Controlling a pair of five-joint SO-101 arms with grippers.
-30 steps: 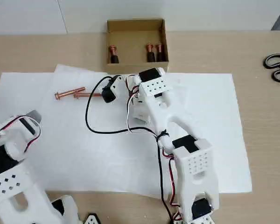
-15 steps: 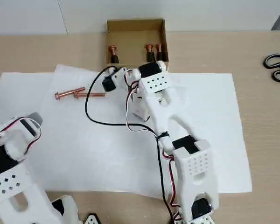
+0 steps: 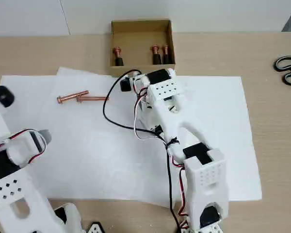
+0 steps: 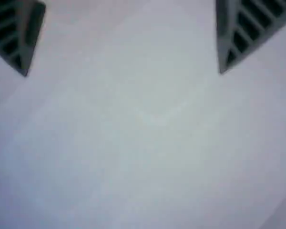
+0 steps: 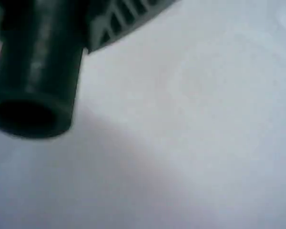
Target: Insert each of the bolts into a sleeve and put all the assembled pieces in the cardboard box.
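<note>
Lying nearly end to end on the white paper (image 3: 87,145) at the upper left of the high view, two copper bolts (image 3: 72,96) are seen. A black, hollow sleeve (image 5: 35,71) is clamped in the right gripper (image 5: 52,28), near the cardboard box (image 3: 140,22). The left gripper (image 4: 128,43) is spread wide over the paper.

the high camera looks steeply down over the table (image 3: 262,53) from the near side, with the cardboard box (image 3: 136,41) at the far edge. both wrist cameras face the white paper (image 3: 87,145) it also covers, from very close; the right one looks past a black sleeve (image 5: 35,71).
</note>
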